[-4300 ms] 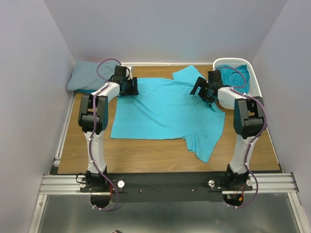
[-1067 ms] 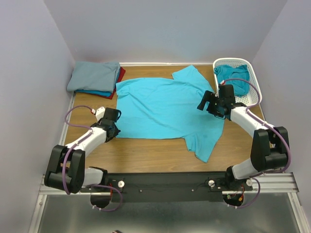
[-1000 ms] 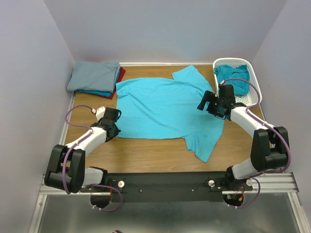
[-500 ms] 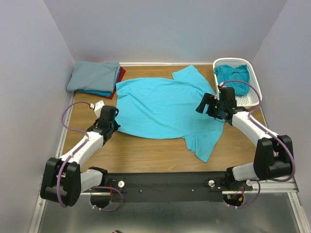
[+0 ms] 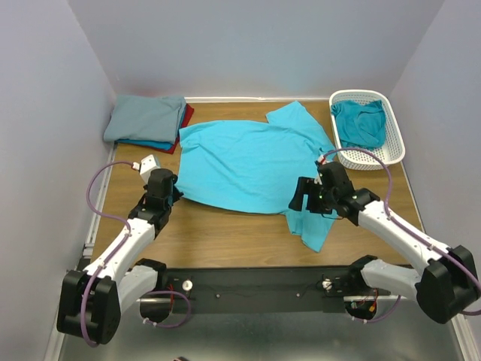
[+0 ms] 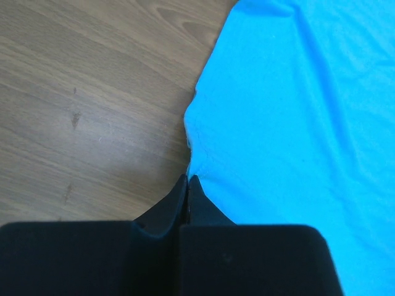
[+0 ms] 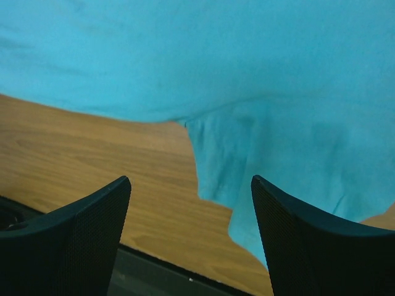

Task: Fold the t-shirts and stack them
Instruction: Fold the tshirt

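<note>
A bright turquoise t-shirt (image 5: 248, 162) lies spread flat across the middle of the wooden table (image 5: 225, 237). My left gripper (image 5: 169, 197) is shut on its near left hem corner. In the left wrist view the cloth (image 6: 296, 123) puckers into the pinched tips of the left gripper (image 6: 187, 179). My right gripper (image 5: 301, 201) hovers open over the shirt's near right sleeve (image 5: 312, 226). The right wrist view shows the sleeve (image 7: 247, 160) between the spread fingers of the right gripper (image 7: 190, 180), with nothing held.
A folded stack (image 5: 146, 120) sits at the back left, grey-blue on top with red and blue beneath. A white lattice basket (image 5: 376, 159) at the back right holds a deeper teal t-shirt (image 5: 361, 122). The black base rail (image 5: 248, 286) runs along the near edge.
The right arm swung from the shirt's right edge by the basket down to the near sleeve. The left gripper shifted toward the near left and shut on the hem corner, which now sits further in.
</note>
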You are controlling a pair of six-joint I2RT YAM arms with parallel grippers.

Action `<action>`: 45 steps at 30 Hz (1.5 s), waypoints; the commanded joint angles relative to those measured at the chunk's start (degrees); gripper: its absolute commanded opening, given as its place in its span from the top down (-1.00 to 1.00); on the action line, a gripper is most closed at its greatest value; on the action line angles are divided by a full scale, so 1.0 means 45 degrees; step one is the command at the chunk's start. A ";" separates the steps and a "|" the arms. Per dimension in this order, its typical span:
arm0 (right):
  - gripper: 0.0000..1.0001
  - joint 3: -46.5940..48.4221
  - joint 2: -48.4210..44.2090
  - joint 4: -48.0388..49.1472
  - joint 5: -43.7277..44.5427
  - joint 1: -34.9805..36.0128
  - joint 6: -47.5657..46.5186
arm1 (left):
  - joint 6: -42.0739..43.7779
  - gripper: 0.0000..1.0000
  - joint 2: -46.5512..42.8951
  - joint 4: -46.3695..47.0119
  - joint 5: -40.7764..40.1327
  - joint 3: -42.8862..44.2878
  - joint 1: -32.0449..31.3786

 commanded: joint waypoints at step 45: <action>-0.75 0.0327 0.4385 0.1583 0.1095 0.4228 0.2368 | 0.0709 1.00 0.0396 0.1587 0.1097 -0.0410 -0.0229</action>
